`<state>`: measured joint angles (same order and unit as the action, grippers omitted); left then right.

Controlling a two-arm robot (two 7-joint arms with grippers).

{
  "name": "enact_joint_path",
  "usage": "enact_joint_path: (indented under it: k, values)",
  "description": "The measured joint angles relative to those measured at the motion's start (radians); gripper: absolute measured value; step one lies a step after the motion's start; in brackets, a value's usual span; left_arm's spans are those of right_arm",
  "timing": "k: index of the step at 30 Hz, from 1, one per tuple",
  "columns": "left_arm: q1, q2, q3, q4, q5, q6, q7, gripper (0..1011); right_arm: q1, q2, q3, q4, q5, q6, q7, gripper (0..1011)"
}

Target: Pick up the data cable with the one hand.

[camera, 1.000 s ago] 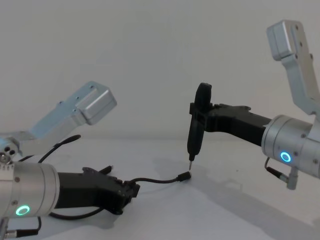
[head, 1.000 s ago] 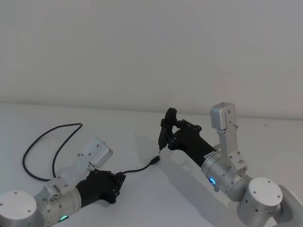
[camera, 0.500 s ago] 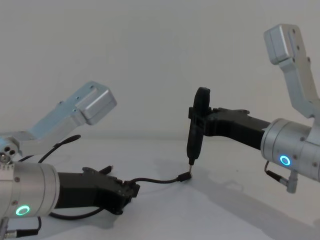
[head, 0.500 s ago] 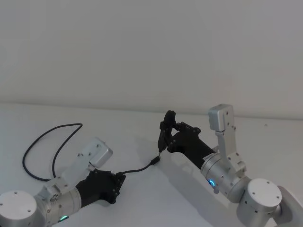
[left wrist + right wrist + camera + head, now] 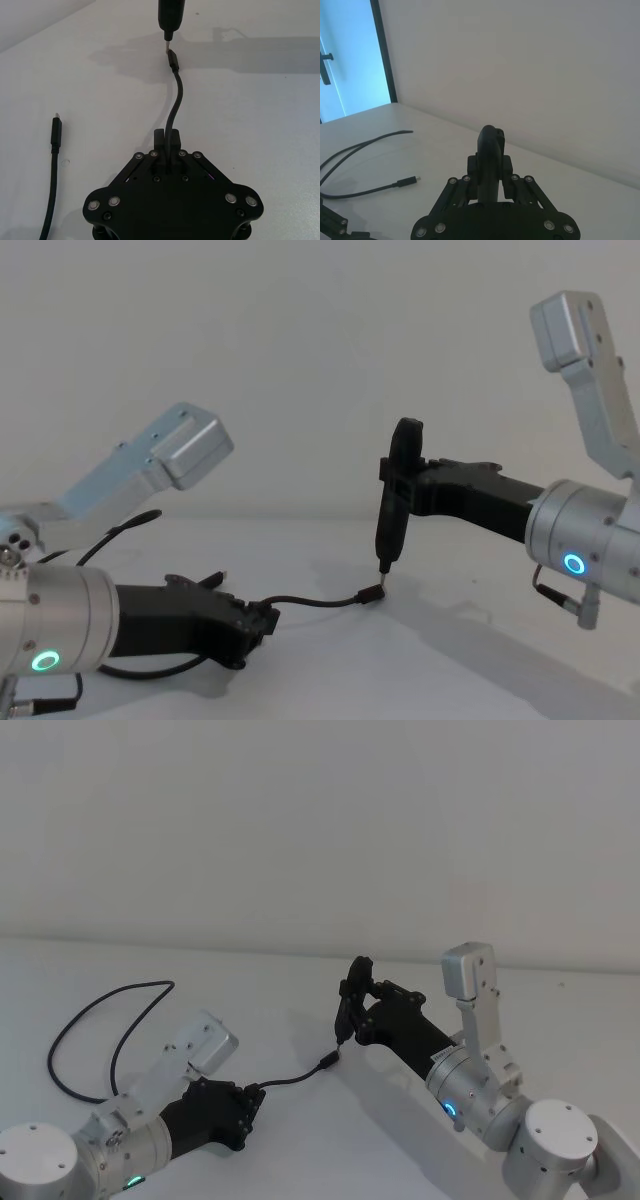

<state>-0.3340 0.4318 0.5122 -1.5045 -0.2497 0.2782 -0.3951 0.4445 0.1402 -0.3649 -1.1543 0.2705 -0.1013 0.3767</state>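
Since a second ago the right arm has barely moved, and the left arm has stayed where it was.

Head view: the left gripper, black and blocky on a fat silver cylinder with a green ring, lies low on the white table. Its fingers are clamped on the thin black data cable a short way behind one plug. The rest of the cable loops away across the table on the robot's left. The right gripper, black on a silver cylinder with a blue ring, grips an upright dark pen-shaped tool.

Left wrist view: the two fingers are pressed together on the cable, which arcs forward to its small dark plug. The tool's thin metal tip meets that plug. The cable's other plug lies flat on the table, well apart.

Right wrist view: the gripper's fingers are closed around the tool's rounded body.

Chest view: the plug is raised slightly off the table, just under the tool tip. The left gripper rests near the surface.
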Motion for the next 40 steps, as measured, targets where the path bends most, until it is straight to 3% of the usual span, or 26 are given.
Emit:
enact_joint_path:
  k: [40]
  values:
    - [0.0,0.0,0.0,0.0,0.0,0.0,0.0,42,-0.003,0.003,0.001,-0.004,0.003,0.002,0.0,274]
